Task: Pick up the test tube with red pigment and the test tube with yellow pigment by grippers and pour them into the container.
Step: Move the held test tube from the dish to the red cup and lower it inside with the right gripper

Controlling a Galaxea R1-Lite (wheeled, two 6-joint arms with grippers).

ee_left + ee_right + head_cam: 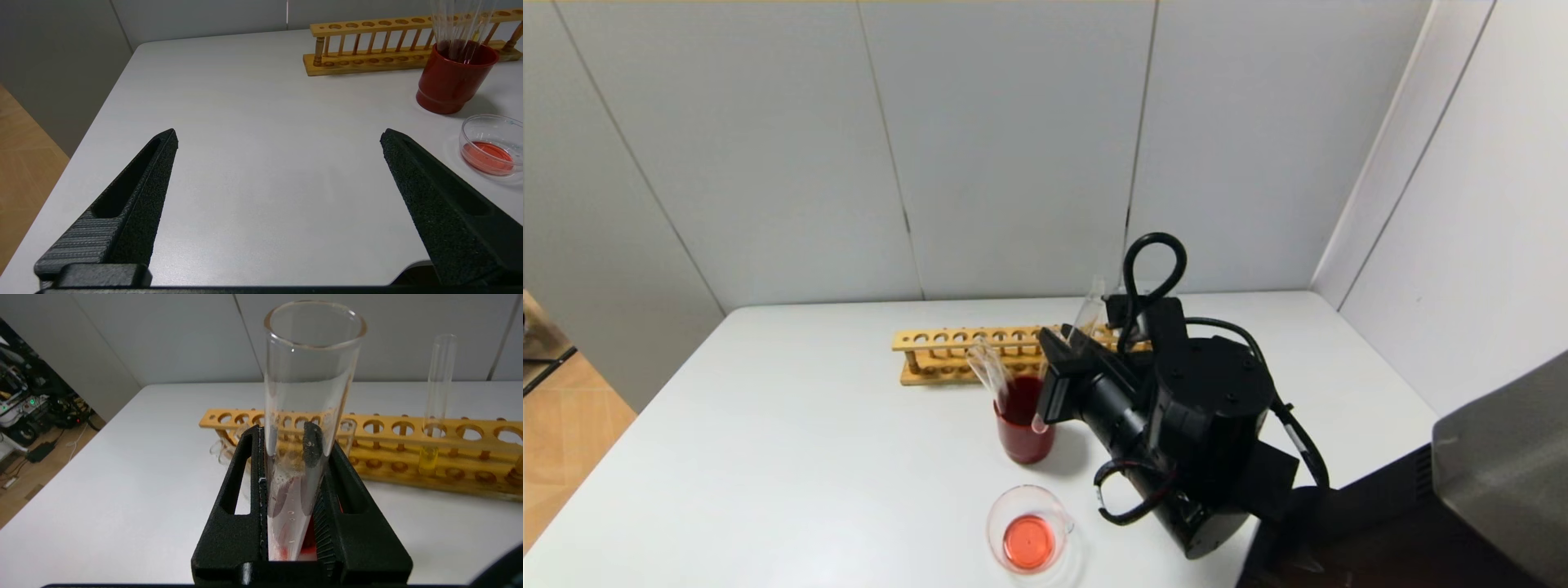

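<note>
My right gripper is shut on the test tube with red pigment, held nearly upright and slightly tilted. Its tip, with only red residue left, is at the right rim of a dark red cup. In the right wrist view the fingers clamp the tube. The test tube with yellow pigment stands in the wooden rack. The container, a low glass beaker with red liquid in it, sits in front of the cup. My left gripper is open and empty over the bare table.
The dark red cup holds several empty glass tubes. The rack lies behind it near the back wall. The left wrist view shows the cup, beaker and rack far to one side. The table's left edge drops to the floor.
</note>
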